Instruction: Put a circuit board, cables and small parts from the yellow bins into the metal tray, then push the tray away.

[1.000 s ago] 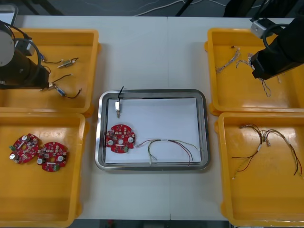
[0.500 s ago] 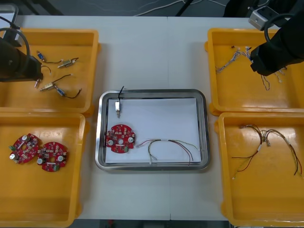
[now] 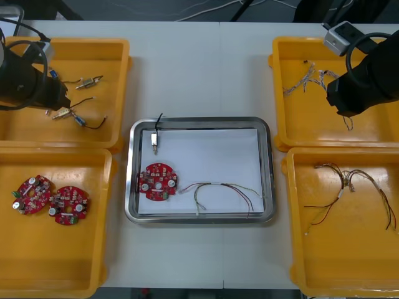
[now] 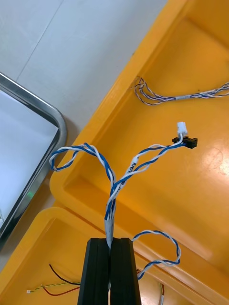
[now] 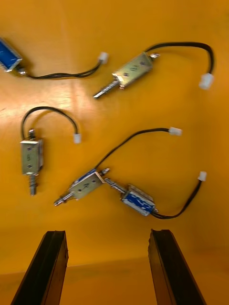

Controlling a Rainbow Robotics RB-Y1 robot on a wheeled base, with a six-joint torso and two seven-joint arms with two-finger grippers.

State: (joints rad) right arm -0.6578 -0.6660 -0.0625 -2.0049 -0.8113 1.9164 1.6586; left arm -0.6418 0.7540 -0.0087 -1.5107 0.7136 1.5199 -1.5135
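Cable [image 4: 112,190], twisted blue and white, hangs clamped between fingers of right gripper [image 4: 109,242], lifted above yellow bin [image 3: 293,134] at table's far right corner. Left gripper [image 5: 107,233], fingers apart, hovers over small metal parts [image 5: 86,185] in far left corner bin [image 3: 118,93]. Metal tray [image 3: 199,121] at table's middle holds circuit board [image 3: 158,181].

Twisted blue and white cable [image 4: 113,188] in the right gripper [image 4: 110,242] above a yellow bin [image 4: 200,190]; red circuit board [image 3: 158,182] in metal tray [image 3: 269,168]

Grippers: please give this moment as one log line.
right gripper: shut on twisted blue and white cable, over far right yellow bin | left gripper: open above small metal parts
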